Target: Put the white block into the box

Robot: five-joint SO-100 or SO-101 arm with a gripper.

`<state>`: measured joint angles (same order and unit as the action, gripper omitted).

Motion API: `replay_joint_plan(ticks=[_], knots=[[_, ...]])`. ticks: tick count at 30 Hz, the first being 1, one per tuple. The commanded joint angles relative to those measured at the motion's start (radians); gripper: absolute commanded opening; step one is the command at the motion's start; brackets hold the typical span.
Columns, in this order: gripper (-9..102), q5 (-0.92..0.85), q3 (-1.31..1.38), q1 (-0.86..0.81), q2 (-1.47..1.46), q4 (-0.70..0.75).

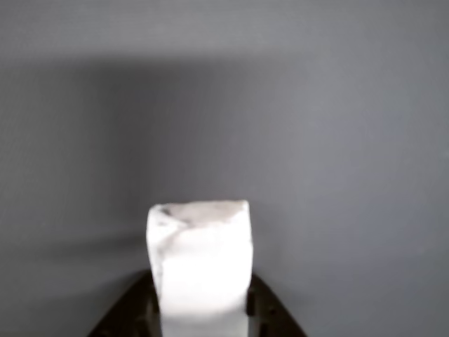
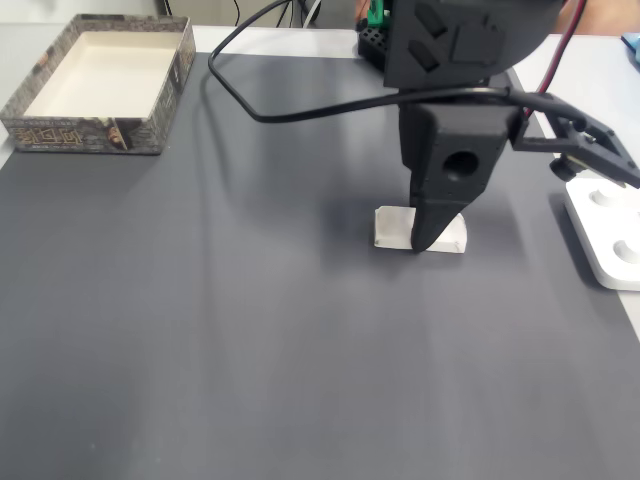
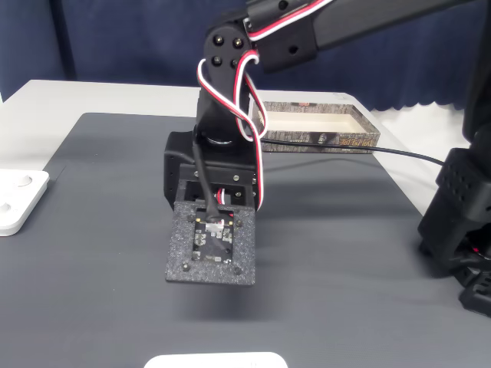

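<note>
Gripper (image 2: 432, 240) sits down over the white block (image 2: 395, 228) mid-mat in a fixed view, box (image 2: 60, 133) way off upper left; block looks pinched between dark fingers (image 1: 270, 312) in the other view

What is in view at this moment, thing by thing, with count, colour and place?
white block: one, white, mid-mat under the gripper, between its fingers in the other view.
box: one, cream inside, mottled grey-brown rim, top-left corner in a fixed view.
mat: one, dark grey, covering the table.
white devices: two, white, left and bottom edges in another fixed view.
cable: one, black, looping over the mat.
gripper: one, black, lowered onto the block; fingers closed on it.
</note>
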<state>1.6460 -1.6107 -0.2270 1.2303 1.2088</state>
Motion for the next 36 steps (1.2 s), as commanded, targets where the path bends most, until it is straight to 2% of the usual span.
replay_joint_plan(ticks=[1, 9, 20, 25, 29, 36], knots=[[9, 0.017, -0.003, -0.018, 0.066, 0.069], [11, 0.009, -0.091, -0.078, 0.281, 0.081], [8, -0.100, -0.170, -0.169, 0.506, 0.087], [6, -0.158, -0.176, -0.252, 0.607, 0.152], [2, -0.256, -0.183, -0.328, 0.667, 0.218], [-2, -0.497, -0.272, -0.416, 0.727, 0.222]])
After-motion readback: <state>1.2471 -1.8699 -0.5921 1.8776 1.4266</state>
